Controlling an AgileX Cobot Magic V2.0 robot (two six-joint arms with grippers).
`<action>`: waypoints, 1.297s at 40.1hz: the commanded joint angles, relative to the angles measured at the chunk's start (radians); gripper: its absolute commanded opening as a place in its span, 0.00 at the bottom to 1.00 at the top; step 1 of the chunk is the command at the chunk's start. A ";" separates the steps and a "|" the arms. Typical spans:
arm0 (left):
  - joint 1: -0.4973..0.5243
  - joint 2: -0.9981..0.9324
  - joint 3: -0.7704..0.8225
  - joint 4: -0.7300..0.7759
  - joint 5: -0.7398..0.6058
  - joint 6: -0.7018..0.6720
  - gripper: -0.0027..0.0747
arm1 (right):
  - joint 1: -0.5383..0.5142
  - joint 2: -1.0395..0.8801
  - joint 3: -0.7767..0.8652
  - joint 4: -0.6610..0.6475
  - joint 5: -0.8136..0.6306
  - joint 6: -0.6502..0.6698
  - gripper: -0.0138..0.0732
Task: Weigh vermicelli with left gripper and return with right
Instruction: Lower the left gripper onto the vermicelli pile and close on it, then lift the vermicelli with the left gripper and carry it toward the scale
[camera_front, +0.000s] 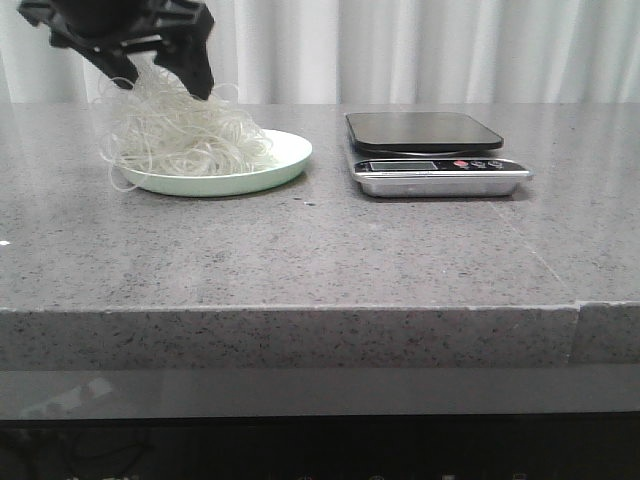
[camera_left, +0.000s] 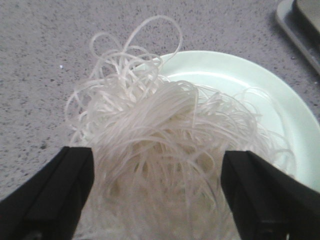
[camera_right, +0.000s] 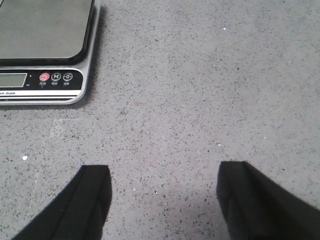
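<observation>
The vermicelli (camera_front: 185, 135) is a fluffy whitish nest of thin strands lying on the pale green plate (camera_front: 292, 150) at the left of the table. My left gripper (camera_front: 165, 82) hangs right over it. In the left wrist view the jaws stand wide apart, and my left gripper (camera_left: 157, 170) has the vermicelli (camera_left: 160, 115) filling the gap between its black fingers (camera_left: 65, 185). The plate (camera_left: 280, 100) shows behind the nest. My right gripper (camera_right: 162, 185) is open and empty, high above bare table to the right of the scale (camera_right: 45, 30). It is out of the front view.
The kitchen scale (camera_front: 425, 130) with a dark platform and a silver front panel stands right of the plate, nothing on it. Its corner shows in the left wrist view (camera_left: 300, 25). A grey speckled stone tabletop (camera_front: 320, 250) runs to a front edge. White curtains hang behind.
</observation>
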 joint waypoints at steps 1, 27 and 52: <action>-0.004 -0.019 -0.042 0.000 -0.056 0.002 0.81 | -0.002 0.004 -0.032 0.000 -0.051 -0.008 0.81; -0.004 -0.020 -0.046 0.000 0.021 0.002 0.24 | -0.002 0.004 -0.032 0.000 -0.051 -0.008 0.81; -0.080 -0.147 -0.195 0.000 0.018 0.003 0.23 | -0.002 0.004 -0.032 0.000 -0.051 -0.008 0.81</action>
